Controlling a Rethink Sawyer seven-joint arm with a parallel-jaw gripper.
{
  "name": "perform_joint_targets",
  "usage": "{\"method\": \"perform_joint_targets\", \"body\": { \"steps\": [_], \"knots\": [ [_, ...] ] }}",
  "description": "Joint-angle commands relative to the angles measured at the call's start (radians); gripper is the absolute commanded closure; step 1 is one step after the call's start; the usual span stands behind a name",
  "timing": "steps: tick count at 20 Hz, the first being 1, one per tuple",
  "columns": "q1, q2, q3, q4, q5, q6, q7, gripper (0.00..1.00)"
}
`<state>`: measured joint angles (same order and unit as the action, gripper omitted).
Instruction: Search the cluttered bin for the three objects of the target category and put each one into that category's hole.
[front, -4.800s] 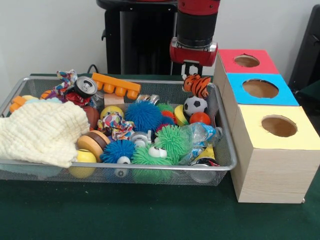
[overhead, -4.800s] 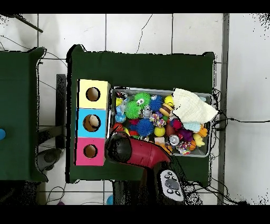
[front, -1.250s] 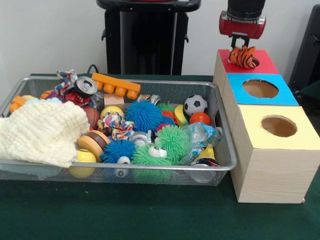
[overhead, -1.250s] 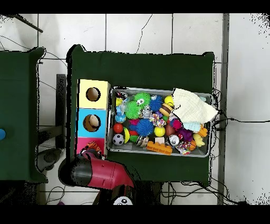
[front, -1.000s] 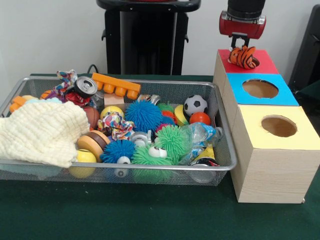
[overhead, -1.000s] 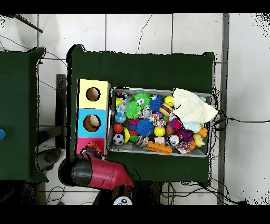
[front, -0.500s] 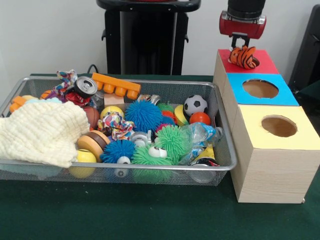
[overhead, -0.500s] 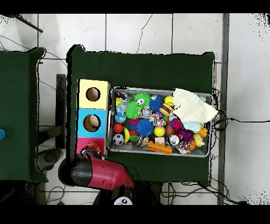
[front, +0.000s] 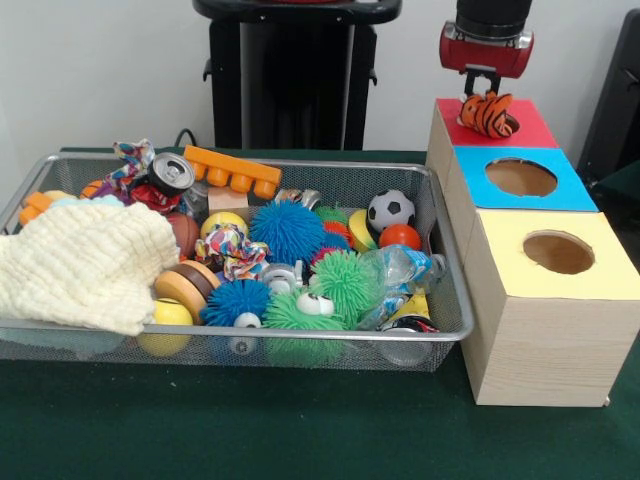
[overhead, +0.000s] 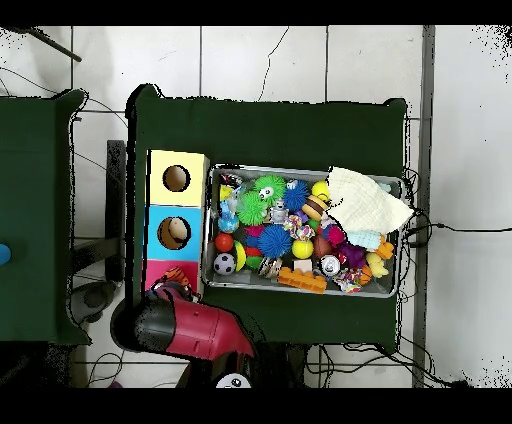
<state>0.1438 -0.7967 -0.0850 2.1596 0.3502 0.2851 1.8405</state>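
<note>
My gripper (front: 485, 90) is shut on a small orange and black striped plush tiger (front: 487, 113). It holds the tiger right over the round hole (front: 509, 123) in the red top (front: 532, 127) of the far wooden box, and the toy's underside is at the hole's rim. In the overhead view the tiger (overhead: 176, 275) shows on the red top (overhead: 157, 271), and the arm (overhead: 190, 328) hides the hole and the gripper. The silver wire-mesh bin (front: 447, 262) is full of toys. I cannot pick out any other plush animal in it.
Blue-topped (front: 520, 177) and yellow-topped (front: 560, 252) boxes stand in a row with the red one, right of the bin. The bin holds a cream cloth (front: 85, 262), spiky balls (front: 288, 230), a football (front: 390, 211) and an orange block (front: 232, 170).
Over nearly five seconds the gripper carried the tiger from the bin's far right corner to the red-topped hole. In the last second it has stayed almost still there.
</note>
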Motion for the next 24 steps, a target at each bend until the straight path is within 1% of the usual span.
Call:
{"method": "perform_joint_targets", "body": {
  "steps": [1,3,6,7,10,12,13,15,17,20,24],
  "knots": [
    [0.026,-0.017,0.057,0.039,0.062,0.027,0.255,1.0],
    [0.032,-0.027,0.046,0.034,0.061,0.038,0.256,1.0],
    [0.047,-0.014,0.021,0.01,0.052,0.051,0.252,1.0],
    [0.063,-0.01,0.004,-0.002,0.046,0.056,0.254,1.0],
    [0.08,-0.043,-0.03,-0.026,0.034,0.123,0.253,1.0],
    [0.08,-0.061,-0.038,-0.038,0.033,0.164,0.254,1.0],
    [0.076,-0.063,-0.033,-0.03,0.037,0.157,0.25,1.0],
    [0.062,-0.047,-0.01,-0.01,0.052,0.111,0.242,1.0],
    [0.053,-0.022,0.005,0.006,0.048,0.069,0.227,1.0],
    [0.042,-0.006,0.025,0.034,0.046,0.019,0.221,1.0],
    [0.028,0.039,0.045,0.039,0.039,-0.04,0.216,1.0]
  ]
}}
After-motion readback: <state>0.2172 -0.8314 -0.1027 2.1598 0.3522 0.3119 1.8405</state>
